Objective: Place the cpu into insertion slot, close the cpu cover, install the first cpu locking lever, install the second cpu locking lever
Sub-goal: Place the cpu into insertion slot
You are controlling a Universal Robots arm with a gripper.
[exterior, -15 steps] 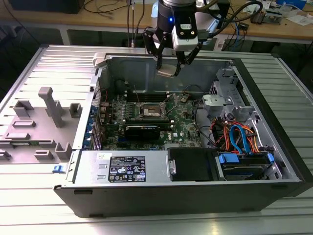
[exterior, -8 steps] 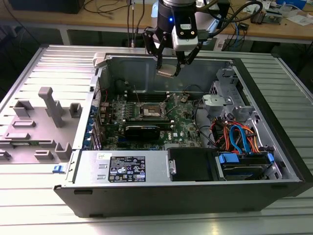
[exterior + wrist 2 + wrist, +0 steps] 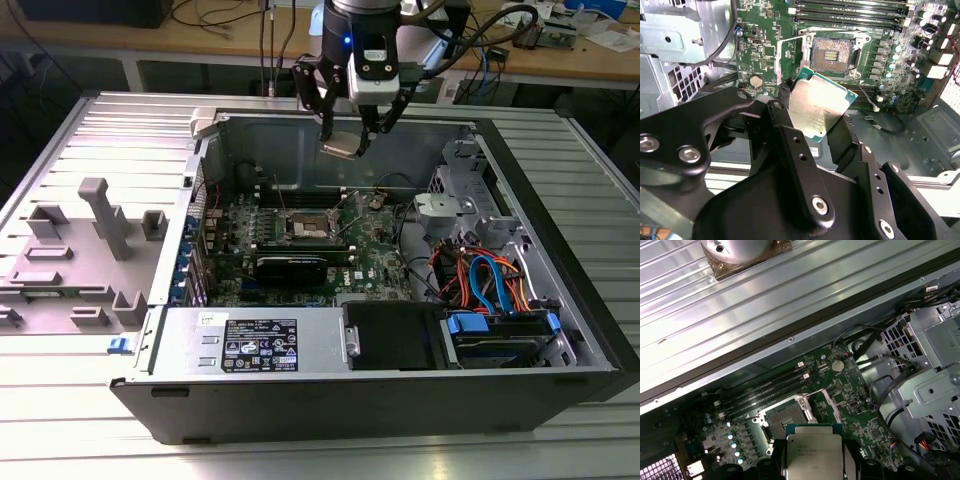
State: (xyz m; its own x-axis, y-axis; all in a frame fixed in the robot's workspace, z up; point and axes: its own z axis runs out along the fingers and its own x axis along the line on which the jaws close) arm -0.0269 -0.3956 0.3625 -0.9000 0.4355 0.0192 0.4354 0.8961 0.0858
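My gripper [image 3: 347, 140] hangs above the open computer case, shut on the cpu [image 3: 340, 150], a small silver square chip held by its edges and slightly tilted. In both wrist views the cpu [image 3: 817, 107] [image 3: 814, 455] sits between the black fingers [image 3: 785, 120], well above the green board. The insertion slot [image 3: 305, 228] [image 3: 832, 52] [image 3: 782, 420] lies open below, its dark contact field bare. A thin silver frame beside the slot, the cpu cover [image 3: 787, 55] [image 3: 825, 402], appears swung open. I cannot make out the locking levers.
Long black memory slots [image 3: 850, 12] run beside the socket. A black card [image 3: 290, 268] and the power supply [image 3: 255, 340] lie nearer the case front. Drive cage [image 3: 470, 215] and coloured cables [image 3: 490, 275] fill the exterior view's right. A grey fixture tray [image 3: 75, 250] sits outside, left.
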